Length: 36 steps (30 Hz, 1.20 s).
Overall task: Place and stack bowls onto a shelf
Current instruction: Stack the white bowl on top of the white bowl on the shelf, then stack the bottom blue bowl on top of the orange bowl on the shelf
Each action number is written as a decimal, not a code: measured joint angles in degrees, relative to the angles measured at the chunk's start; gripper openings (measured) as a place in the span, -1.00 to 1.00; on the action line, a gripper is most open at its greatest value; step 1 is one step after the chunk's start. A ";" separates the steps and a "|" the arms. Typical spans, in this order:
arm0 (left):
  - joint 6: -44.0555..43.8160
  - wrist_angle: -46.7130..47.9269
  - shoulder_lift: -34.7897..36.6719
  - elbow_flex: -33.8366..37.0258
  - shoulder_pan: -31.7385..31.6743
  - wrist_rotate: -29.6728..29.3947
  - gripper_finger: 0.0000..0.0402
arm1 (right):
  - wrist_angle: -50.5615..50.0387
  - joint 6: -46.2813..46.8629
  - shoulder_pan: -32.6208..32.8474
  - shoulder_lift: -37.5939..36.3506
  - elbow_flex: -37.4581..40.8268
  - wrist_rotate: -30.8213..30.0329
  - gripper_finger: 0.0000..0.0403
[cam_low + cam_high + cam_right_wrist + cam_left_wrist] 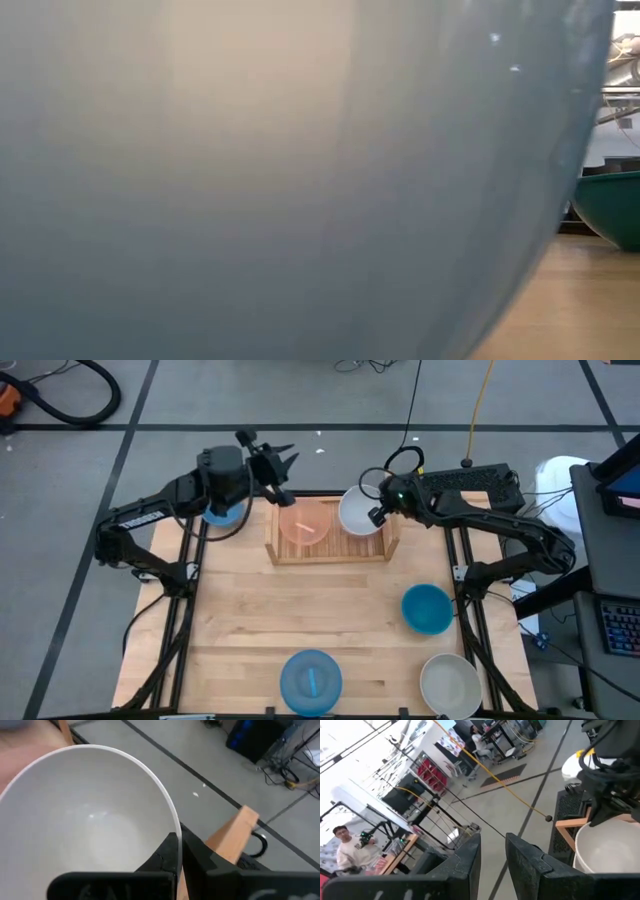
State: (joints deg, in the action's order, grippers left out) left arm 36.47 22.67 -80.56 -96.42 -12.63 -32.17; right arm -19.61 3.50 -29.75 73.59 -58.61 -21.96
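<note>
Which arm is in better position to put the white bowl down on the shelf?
The right arm. Its gripper already pinches the white bowl's rim, over the shelf beside the pink bowl. The left gripper holds nothing.

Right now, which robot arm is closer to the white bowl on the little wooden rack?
The right gripper: it grips the white bowl by its rim. The left gripper hangs beyond the shelf's far left corner.

The left arm is reaching toward the table's far edge, its left gripper (282, 460) hanging past that edge with the fingers slightly parted and holding nothing. The right arm is bending inward, its right gripper (378, 512) pinching a white bowl's (358, 512) rim.
</note>
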 joint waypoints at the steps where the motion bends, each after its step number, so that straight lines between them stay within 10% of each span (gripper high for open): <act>1: -0.45 0.12 0.05 0.00 -0.18 -0.03 -0.53 | -0.32 -0.05 -0.39 0.21 0.00 0.38 -1.00; 22: -3.69 2.57 -0.10 0.00 -0.97 0.01 -0.53 | 2.67 -7.78 -2.93 10.06 -0.04 4.39 -0.97; 36: -4.02 5.93 -0.10 0.00 -0.97 0.07 -0.53 | 4.78 -10.40 -2.89 9.70 -0.02 4.14 -0.52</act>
State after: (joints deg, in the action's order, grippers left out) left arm 32.45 28.60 -80.66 -96.42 -13.61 -32.10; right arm -14.84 -6.90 -32.64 83.29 -58.63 -17.82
